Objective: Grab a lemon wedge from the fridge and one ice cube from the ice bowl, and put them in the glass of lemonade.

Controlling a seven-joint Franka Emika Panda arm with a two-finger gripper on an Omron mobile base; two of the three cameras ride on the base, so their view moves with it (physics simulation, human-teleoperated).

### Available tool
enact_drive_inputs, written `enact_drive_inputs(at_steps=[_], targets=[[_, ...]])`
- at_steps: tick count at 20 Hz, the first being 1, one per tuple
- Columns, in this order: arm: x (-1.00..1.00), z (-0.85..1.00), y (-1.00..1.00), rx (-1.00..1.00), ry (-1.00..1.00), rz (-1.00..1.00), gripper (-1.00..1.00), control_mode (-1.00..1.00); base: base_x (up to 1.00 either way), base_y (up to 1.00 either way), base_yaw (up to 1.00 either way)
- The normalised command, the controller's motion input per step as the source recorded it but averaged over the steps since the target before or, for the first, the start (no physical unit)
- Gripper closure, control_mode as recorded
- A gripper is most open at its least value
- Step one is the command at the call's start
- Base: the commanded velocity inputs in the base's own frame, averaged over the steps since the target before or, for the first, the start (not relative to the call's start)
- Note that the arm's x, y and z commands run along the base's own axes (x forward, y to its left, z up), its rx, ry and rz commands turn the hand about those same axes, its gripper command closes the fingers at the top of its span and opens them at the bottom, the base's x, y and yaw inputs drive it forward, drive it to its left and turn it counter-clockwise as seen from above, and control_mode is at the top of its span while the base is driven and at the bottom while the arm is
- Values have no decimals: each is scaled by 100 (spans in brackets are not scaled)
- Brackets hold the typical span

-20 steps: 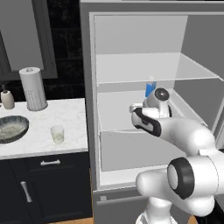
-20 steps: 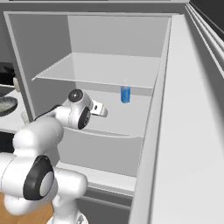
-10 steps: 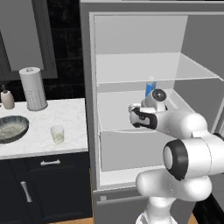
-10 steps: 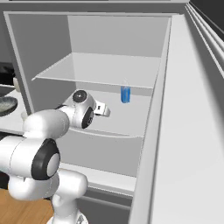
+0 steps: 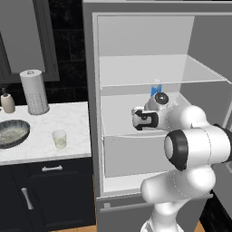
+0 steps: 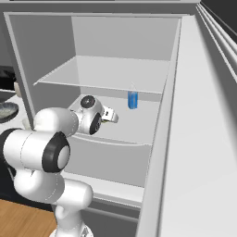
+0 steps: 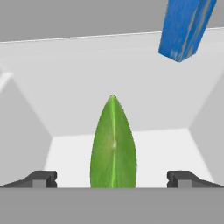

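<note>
The fridge (image 5: pixel 136 36) stands open with white shelves inside. My gripper (image 6: pixel 111 115) reaches in over the middle shelf. In the hand view the lemon wedge (image 7: pixel 113 144), a green pointed sliver, lies on the white shelf floor straight ahead. It sits between my gripper's (image 7: pixel 113 180) two fingertips, which are spread wide and apart from it. The gripper is open and holds nothing. On the marble counter left of the fridge sit the ice bowl (image 5: pixel 11 132) and the glass of lemonade (image 5: pixel 59 138).
A small blue bottle (image 6: pixel 133 99) stands at the back of the same shelf, up and right of the wedge in the hand view (image 7: pixel 186 28). The open fridge door (image 6: pixel 199 139) walls the right side. A paper towel roll (image 5: pixel 34 90) and soap bottle (image 5: pixel 7 102) stand behind the bowl.
The arm's elbow has swung up and farther from the cameras while the hand stays over the middle shelf. The jaws remain open.
</note>
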Motion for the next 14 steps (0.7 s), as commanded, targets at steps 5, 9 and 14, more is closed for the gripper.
enact_drive_inputs(at_steps=[5, 9, 14], targets=[[26, -22, 0, 0, 0, 0, -100, -100, 0, 0, 0], [26, -17, 0, 0, 0, 0, -100, -100, 0, 0, 0], [23, -18, 0, 0, 0, 0, -100, -100, 0, 0, 0]])
